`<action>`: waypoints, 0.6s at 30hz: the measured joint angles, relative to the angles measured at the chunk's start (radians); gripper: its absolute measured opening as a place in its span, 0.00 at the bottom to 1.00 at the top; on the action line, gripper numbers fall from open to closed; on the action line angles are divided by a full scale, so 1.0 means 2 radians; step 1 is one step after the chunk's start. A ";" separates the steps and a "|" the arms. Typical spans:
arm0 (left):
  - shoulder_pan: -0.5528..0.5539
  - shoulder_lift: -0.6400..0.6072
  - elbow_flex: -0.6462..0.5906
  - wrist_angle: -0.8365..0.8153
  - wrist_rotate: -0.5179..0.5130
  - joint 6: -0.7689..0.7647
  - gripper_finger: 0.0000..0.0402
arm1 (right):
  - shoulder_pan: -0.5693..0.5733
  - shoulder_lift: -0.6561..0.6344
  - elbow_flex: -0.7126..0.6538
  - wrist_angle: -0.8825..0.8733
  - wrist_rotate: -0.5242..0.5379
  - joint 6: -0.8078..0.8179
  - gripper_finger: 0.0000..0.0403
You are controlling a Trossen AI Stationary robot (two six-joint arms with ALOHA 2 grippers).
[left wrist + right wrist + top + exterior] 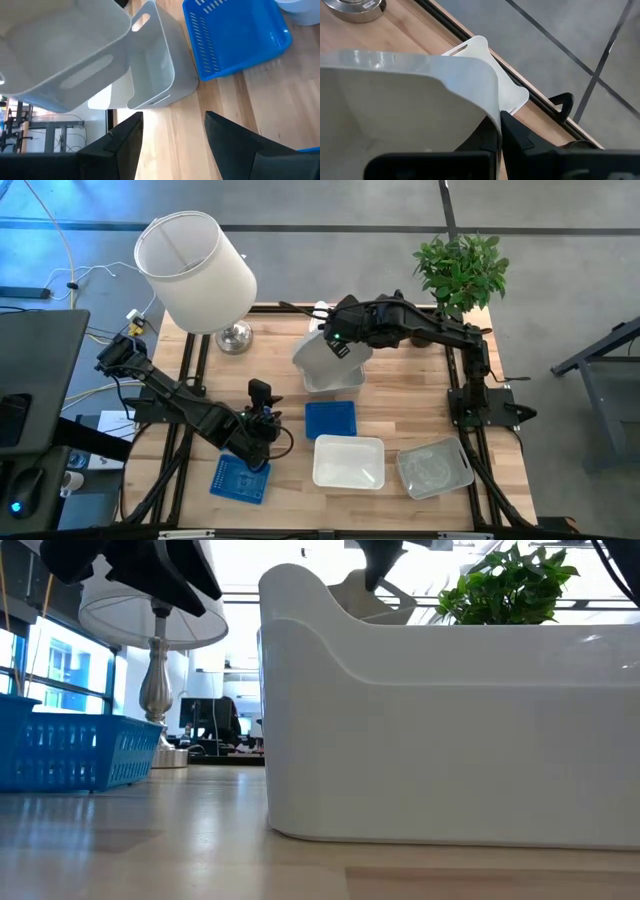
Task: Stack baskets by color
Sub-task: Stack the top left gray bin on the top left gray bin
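Observation:
My right gripper [338,345] is shut on a white basket [322,358] and holds it tilted at the table's far middle, above a second white basket [338,383]. A third white basket [348,462] lies near the front edge, with a clear-grey basket [433,468] to its right. One blue basket [330,420] sits at the centre and another [240,477] at the near left. My left gripper [262,430] hovers open between the two blue baskets, its fingers [125,150] empty. My right gripper pinches the white basket's side wall at its rim [496,112], close to a rounded corner, with one finger inside the basket and one outside. The fingers slant down from the table's right. The basket is tilted; whether its low end touches the basket underneath, I cannot tell.
A big white lampshade [195,270] on a metal base [235,337] stands at the far left. A green plant [462,268] stands at the far right corner. Black frame rails [470,395] run along the table's sides.

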 joint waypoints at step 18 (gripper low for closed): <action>-0.002 0.000 0.000 0.000 0.000 0.000 0.49 | 0.043 0.001 0.000 0.000 0.007 -0.020 0.00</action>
